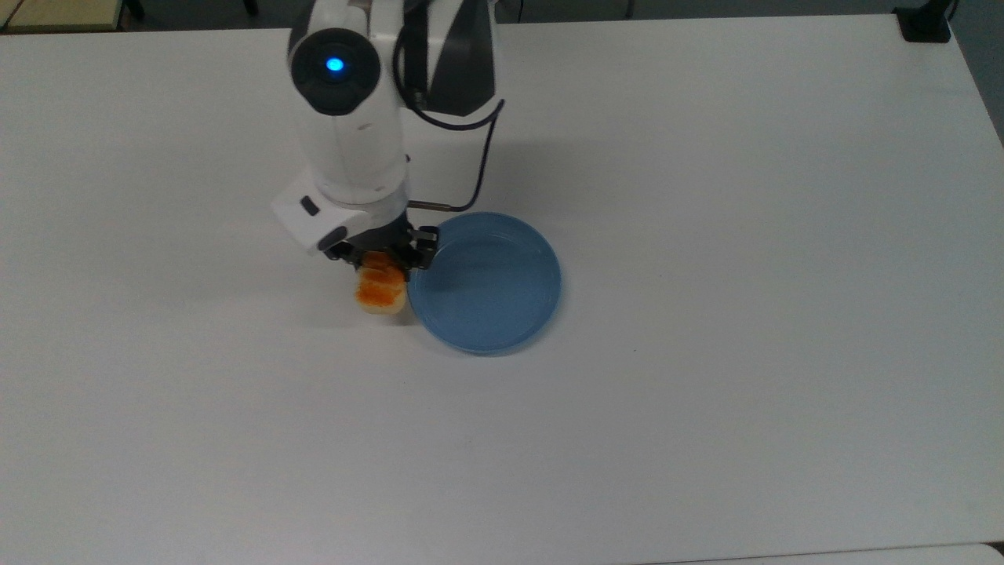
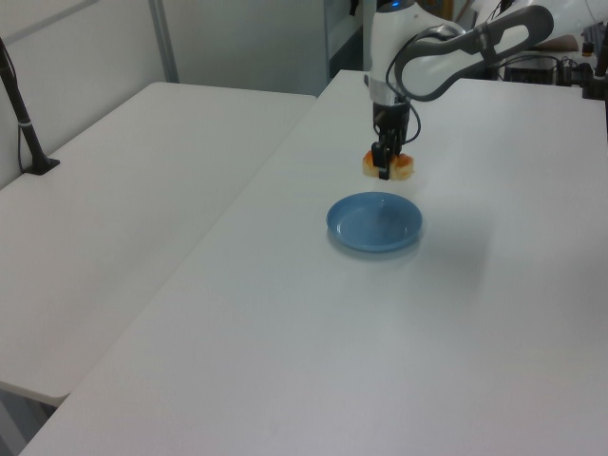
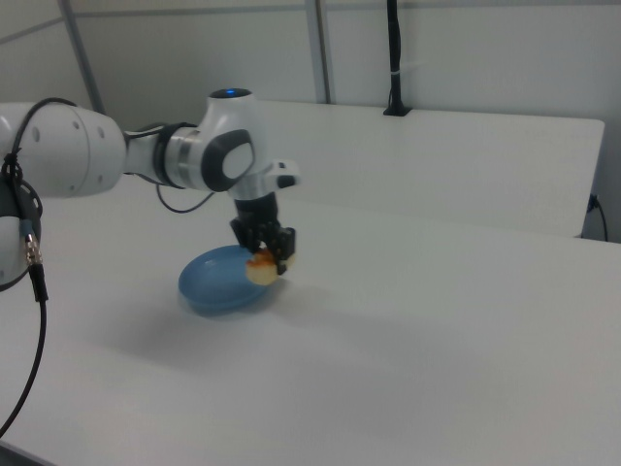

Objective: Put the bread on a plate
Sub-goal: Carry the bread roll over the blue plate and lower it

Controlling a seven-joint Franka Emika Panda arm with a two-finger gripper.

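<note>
bread (image 1: 381, 291) clamped in fingers (image 1: 384, 260), lifted off surface (image 1: 706, 392), just beside plate (image 1: 502, 326) rim on the top view's left. step judged: carry. next move: shift over plate centre, lower, then release.

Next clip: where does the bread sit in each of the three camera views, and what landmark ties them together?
Top view: the bread hangs from the claw, just off the top view's left edge of the plate.
Left view: the bread is above centre, held beyond the plate's far rim.
Right view: the bread is left of centre, in front of the plate's right side.
Shared landmark: the blue plate.
</note>
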